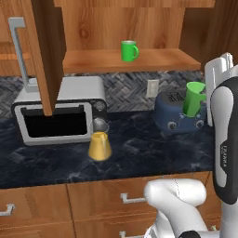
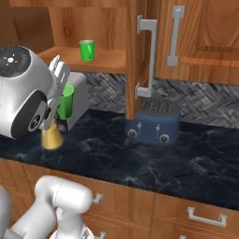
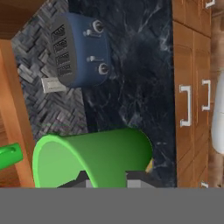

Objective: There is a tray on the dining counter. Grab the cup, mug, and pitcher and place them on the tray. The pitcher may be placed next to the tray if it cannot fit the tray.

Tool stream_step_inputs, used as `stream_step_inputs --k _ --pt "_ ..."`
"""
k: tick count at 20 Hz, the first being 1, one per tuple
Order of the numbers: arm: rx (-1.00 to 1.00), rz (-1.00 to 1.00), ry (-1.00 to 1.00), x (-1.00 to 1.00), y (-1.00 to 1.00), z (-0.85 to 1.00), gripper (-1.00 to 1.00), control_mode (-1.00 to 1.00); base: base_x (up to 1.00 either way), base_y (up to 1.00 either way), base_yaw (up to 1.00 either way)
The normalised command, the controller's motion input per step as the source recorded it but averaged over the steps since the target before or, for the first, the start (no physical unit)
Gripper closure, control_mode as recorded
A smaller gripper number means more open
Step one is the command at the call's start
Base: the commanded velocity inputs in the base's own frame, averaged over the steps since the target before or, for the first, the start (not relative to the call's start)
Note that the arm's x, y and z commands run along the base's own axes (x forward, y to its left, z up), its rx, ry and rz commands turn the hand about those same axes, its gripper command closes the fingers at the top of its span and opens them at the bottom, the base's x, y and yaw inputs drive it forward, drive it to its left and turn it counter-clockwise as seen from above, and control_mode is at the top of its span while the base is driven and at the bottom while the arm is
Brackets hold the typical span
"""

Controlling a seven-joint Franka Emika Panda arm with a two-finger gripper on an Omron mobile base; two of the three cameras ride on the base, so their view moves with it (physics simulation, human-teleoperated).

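Note:
My gripper (image 3: 107, 180) is shut on the cup (image 3: 96, 156), a bright green handleless tumbler, and holds it in the air above the black counter. In the left base view the cup (image 1: 194, 98) hangs in front of the blue toaster; in the right base view the cup (image 2: 66, 101) sits beside my white hand. The green mug (image 1: 129, 50) (image 2: 87, 50) with a loop handle stands on the open cabinet shelf. The pitcher (image 1: 100, 145) (image 2: 51, 138), orange-yellow below and clear above, stands on the counter in front of the microwave. The tray and the dining counter are out of view.
A silver microwave (image 1: 58, 114) stands at the left of the narrow black counter (image 1: 139, 153), and a blue toaster (image 1: 179, 117) (image 2: 154, 122) at the right. The open wooden cabinet door (image 1: 46, 51) (image 2: 140, 56) juts out over the counter. Wooden drawers (image 1: 107, 200) run below.

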Motion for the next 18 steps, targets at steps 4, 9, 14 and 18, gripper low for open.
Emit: stream_step_inputs --k 4,9,14,18 --pt "0.00 0.00 0.00 0.00 0.00 0.00 1.00 1.00 -0.49 0.00 0.50" --pt "0.00 0.00 0.00 0.00 0.00 0.00 1.00 1.00 -0.52 0.00 0.56" --pt "0.00 0.00 0.00 0.00 0.00 0.00 1.00 1.00 -0.32 0.05 0.58" --pt "0.00 0.00 0.00 0.00 0.00 0.00 1.00 1.00 -0.26 0.00 0.71"
